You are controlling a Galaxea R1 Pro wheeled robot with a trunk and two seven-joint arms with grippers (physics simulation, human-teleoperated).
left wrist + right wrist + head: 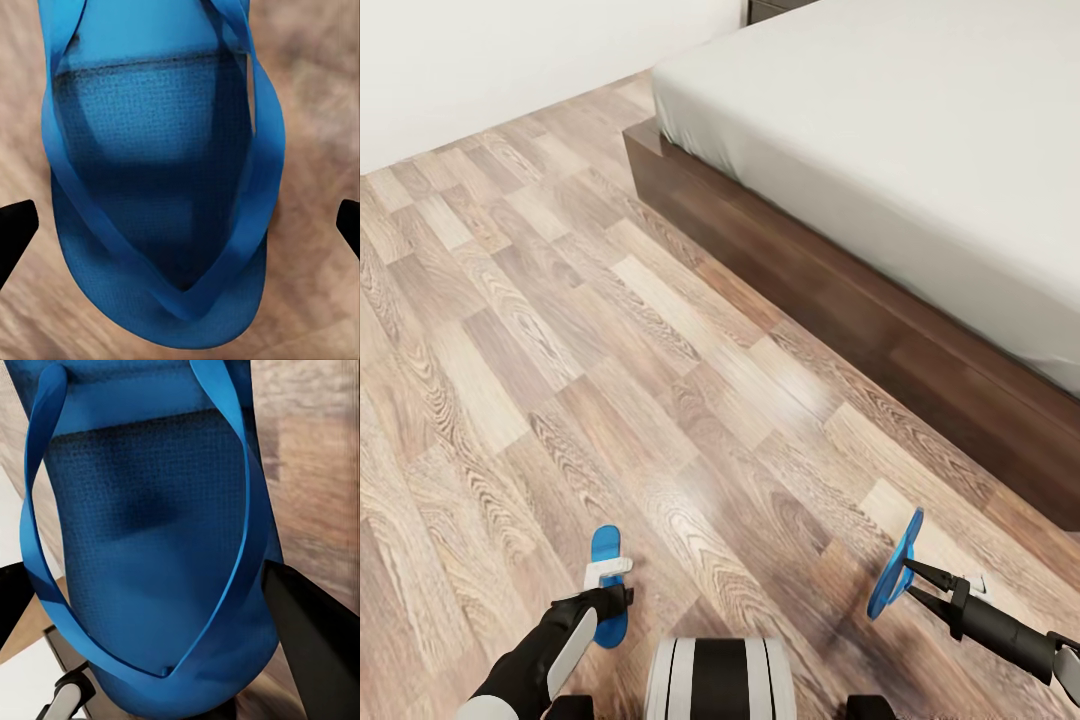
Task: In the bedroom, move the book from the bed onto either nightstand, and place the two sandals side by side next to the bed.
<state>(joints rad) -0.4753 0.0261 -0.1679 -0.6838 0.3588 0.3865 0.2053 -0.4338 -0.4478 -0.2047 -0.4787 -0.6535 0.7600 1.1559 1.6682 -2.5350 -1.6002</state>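
One blue sandal point(606, 548) lies flat on the wood floor, its blue strap just ahead of my left gripper point(610, 600). In the left wrist view this sandal point(150, 150) sits between the wide-open black fingertips point(15, 229) of the left gripper point(180, 225), which touch nothing. The other blue sandal point(892, 580) stands on edge above the floor, and my right gripper point(910, 582) is shut on it; up close the sandal point(150, 510) is pressed by a black finger point(307, 645). The bed point(920, 130) fills the upper right. The book is out of view.
The bed's dark wooden frame point(810, 290) runs diagonally from the top centre to the right edge. A dark cabinet corner point(775, 8) peeks out by the white wall point(510, 60). Plank floor point(560, 350) spreads left and ahead. My own base point(720, 680) is at the bottom.
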